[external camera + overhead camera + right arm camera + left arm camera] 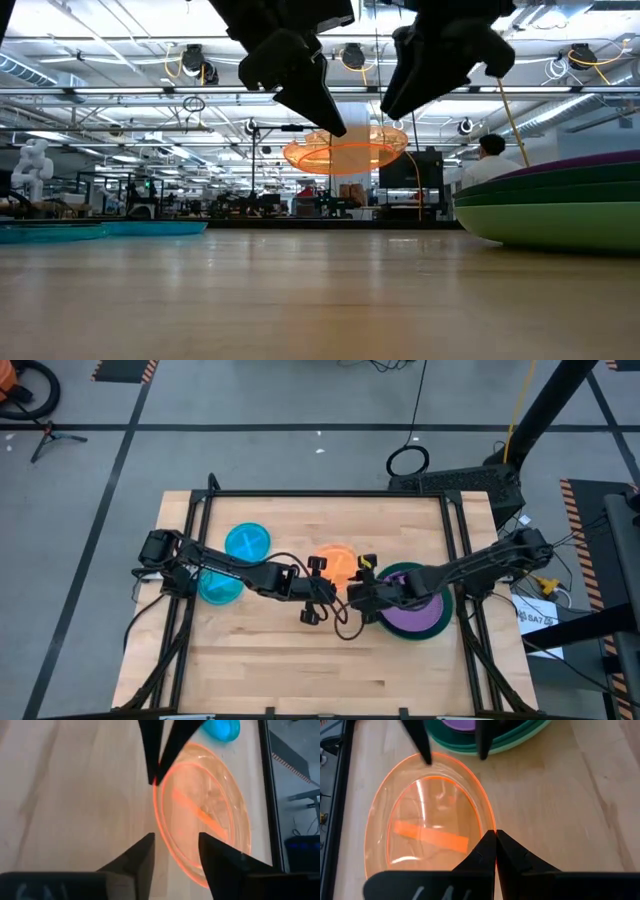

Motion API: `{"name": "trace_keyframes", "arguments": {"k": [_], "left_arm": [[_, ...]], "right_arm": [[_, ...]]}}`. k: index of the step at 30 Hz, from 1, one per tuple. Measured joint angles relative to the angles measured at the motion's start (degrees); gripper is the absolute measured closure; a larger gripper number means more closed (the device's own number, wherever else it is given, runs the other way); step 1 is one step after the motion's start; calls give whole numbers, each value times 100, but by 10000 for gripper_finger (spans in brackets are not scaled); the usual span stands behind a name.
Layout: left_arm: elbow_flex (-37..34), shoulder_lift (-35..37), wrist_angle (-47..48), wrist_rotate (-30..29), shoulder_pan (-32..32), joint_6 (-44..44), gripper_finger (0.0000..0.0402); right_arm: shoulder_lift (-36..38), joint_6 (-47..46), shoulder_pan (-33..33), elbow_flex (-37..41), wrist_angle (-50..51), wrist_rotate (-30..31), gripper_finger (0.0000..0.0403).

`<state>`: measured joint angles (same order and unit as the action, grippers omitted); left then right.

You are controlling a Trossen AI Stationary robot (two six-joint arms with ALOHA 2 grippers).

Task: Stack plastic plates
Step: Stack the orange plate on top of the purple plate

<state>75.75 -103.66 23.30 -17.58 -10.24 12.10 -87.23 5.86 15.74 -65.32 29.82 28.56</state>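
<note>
**Orange plate held aloft at mid-table**

My left gripper (495, 851) has its fingers pressed together on the rim of the orange plate (335, 563), holding it in the air above the middle of the table (300, 670), as the low view shows. My right gripper (176, 851) faces it from the other side, its fingers parted and straddling a nearby stretch of the same plate's rim without closing on it. Just beside my right arm, toward the table's right edge, the purple plate (415, 618) lies atop a stack of green plates (560, 205). Two cyan-blue plates (247, 542) lie flat near the left edge, one nearer the far edge than the other.
</note>
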Motion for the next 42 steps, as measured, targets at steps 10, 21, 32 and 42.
{"name": "trace_keyframes", "arguments": {"k": [10,21,32,42], "left_arm": [[0,0,-98,10,-17,0,398],[0,0,-396,10,-17,70,398],[0,-2,-455,10,-17,48,398],[0,-2,-475,4,-13,138,383]], "right_arm": [[-68,131,-157,0,26,-65,258],[-67,117,-192,0,7,-326,281],[-67,275,-190,2,-13,-599,363],[-67,478,-188,9,-65,-649,397]]}}
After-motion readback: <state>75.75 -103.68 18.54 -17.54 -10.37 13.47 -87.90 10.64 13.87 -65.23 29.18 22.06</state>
